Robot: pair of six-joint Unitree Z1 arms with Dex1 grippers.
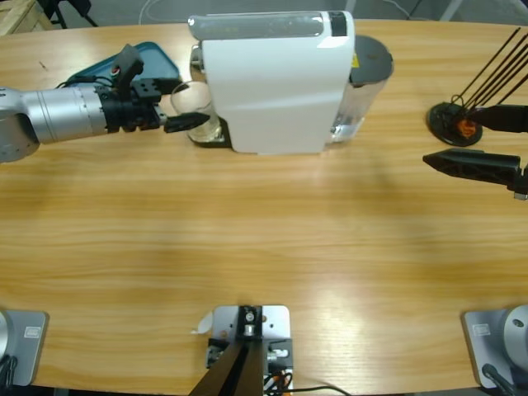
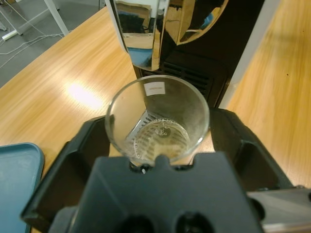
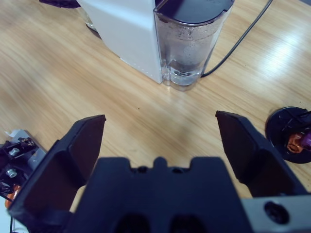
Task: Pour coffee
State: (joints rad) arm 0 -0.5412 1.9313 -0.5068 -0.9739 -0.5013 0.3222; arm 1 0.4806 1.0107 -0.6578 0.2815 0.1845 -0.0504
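The white coffee machine stands at the table's back middle, its chrome spout facing left. My left gripper reaches in from the left and is shut on a clear, empty glass, upright just below and in front of the spout, by the silver drip grille. In the high view the glass sits against the machine's left end. My right gripper hovers at the right edge, open and holding nothing; its wrist view shows the jaws spread wide over bare wood.
A teal tray lies behind the left arm. The machine's clear water tank faces right, with a black cable behind it. A round black stand with thin rods sits at the far right, beside the right gripper.
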